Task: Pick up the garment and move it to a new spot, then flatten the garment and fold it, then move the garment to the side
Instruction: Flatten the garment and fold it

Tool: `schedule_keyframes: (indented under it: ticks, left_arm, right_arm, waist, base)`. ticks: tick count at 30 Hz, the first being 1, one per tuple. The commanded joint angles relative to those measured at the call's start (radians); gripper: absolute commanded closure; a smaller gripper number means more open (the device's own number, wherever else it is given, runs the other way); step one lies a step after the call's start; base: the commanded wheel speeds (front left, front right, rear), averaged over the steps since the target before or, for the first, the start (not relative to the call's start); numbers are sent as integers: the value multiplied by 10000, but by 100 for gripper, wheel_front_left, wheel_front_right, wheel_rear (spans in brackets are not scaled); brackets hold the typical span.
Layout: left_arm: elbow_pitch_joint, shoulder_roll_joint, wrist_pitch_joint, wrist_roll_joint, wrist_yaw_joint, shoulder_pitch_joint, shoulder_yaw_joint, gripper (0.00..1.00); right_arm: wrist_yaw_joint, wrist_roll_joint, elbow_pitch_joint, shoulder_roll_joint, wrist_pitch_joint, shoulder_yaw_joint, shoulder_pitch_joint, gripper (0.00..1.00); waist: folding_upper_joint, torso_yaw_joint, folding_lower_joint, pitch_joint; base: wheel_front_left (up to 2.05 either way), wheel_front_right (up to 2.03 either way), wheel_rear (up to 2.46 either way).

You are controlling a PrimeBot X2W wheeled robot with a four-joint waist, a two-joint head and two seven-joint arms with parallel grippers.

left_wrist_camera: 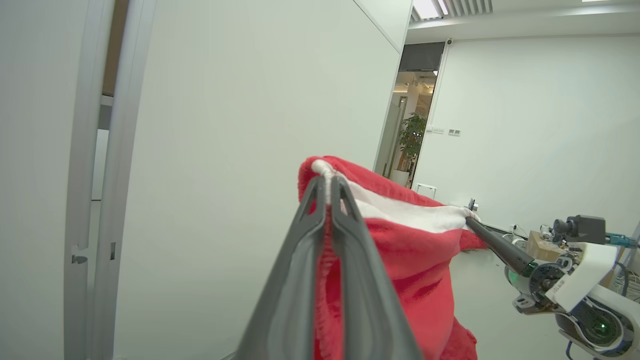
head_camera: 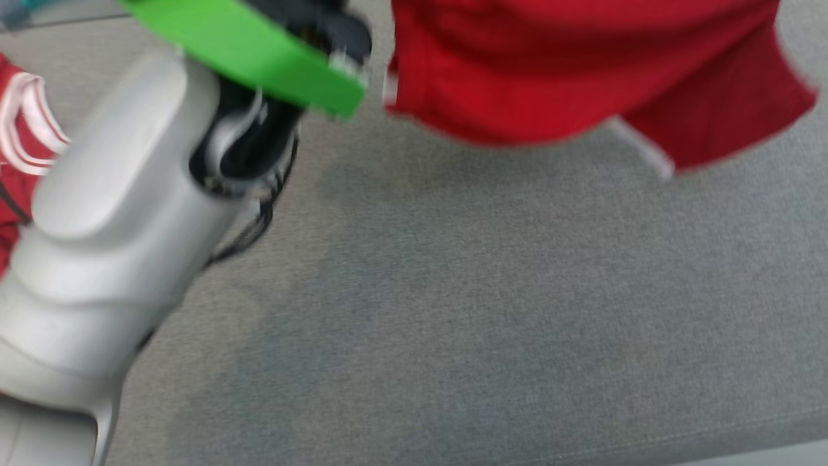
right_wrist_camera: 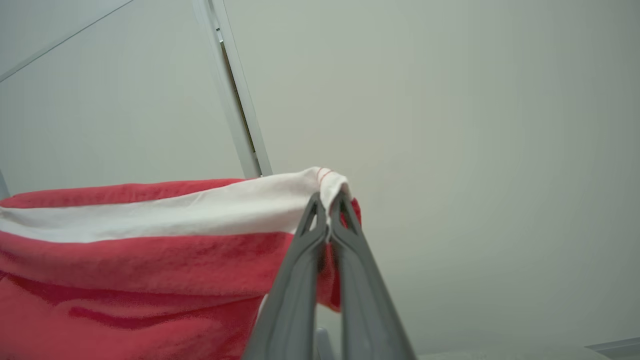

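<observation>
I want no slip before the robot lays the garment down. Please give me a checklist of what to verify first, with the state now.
1. The left claw is shut on the garment, at its white band: ok.
2. The right claw is shut on the same band: ok.
3. Band stretched between both claws: ok.
4. Lower hem lifted off the grey table: cannot tell, the head view is blurred.
5. The striped red cloth at the head view's left edge is apart from the held garment: ok.
</observation>
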Motion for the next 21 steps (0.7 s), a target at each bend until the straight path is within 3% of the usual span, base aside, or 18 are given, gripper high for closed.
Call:
schedule_keyframes:
  ticks: [1,6,9,13,21]
  left_arm:
    - [414,-148,-335,143,-23,-795,-4,100]
    - [1164,-596,-881,607,-22,-2452,35,100]
    - [795,-741,-892,992,-22,-2052,498,100]
    - [343,-754,-874,1373,-21,-440,702,100]
    - [-444,-595,-880,1722,-21,3802,490,100]
  right_arm:
    - [2,-259,368,50,-171,69,-805,100]
    - [0,-837,1076,250,-490,64,-2773,100]
    - [0,-1000,1143,405,-535,215,-2862,100]
    - [0,-1230,991,811,-544,-148,-1748,100]
    - [0,-1840,494,1936,-549,-826,1959,100]
  waist:
    - [-1,-1123,0,1278]
    - [-1,-1473,0,2059]
    - [-1,-1463,0,2289]
    - [-1,-1194,0,2334]
    - [-1,-799,0,1946]
  base:
    - [0,0,0]
    - [0,0,0]
    - [0,0,0]
    - [0,0,0]
    - [0,0,0]
